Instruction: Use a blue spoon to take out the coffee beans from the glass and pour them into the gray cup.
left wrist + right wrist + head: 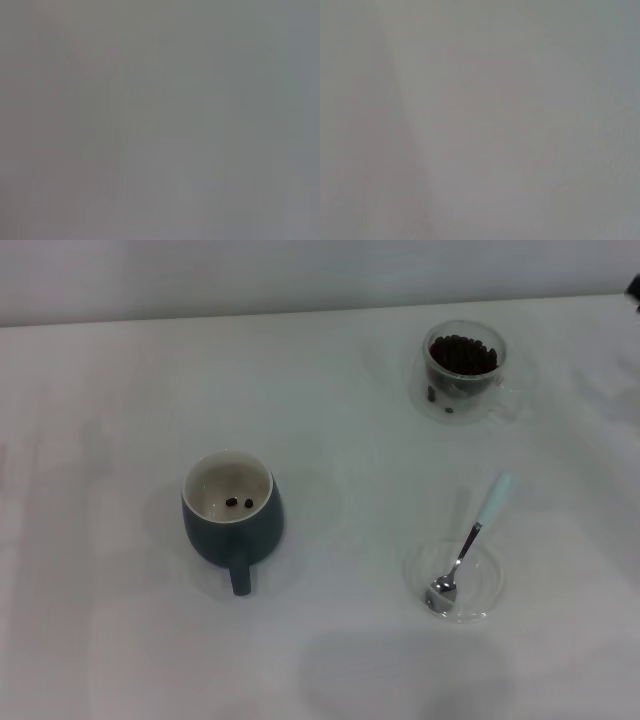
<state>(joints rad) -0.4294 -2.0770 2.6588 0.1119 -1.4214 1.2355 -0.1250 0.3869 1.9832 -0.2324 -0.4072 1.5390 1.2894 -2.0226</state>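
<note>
Nearest, at about 4 o'clock in the head view: blue spoon [470, 540], lying bowl-down in a small clear dish [495, 585], pale handle leaning out over the rim toward 1 o'clock. Held by nothing.

Farther out at 1 o'clock, well apart from the dish: glass [430, 400], upright, heaped with coffee beans [463, 354] (a few dark specks lower in its wall, hard to place as inside or outside). Across at 8 o'clock: gray cup [215, 535], upright, handle toward 6 o'clock, two beans [238, 502] on its pale floor. Fits a pause between scoops as well as a stop after a meagre transfer; cannot settle which.

Neither gripper in any view; both wrist views blank grey. Cannot tell whether either set of jaws stands released or clenched.

Judged risks:
- Thin, tilted handle resting on a rim: likely to roll or skid under an off-centre pinch, and could drag the light dish across the white table [100, 390].
- Glass heaped near its brim: beans apt to spill over the edge if the spoon digs in steeply.
- Long carry from 1 o'clock to 8 o'clock: any tilt of a shallow spoon bowl likely to shed beans on the way.
- Cup mouth modest, handle side at 6 o'clock: could be nudged by a low approach from there.
</note>
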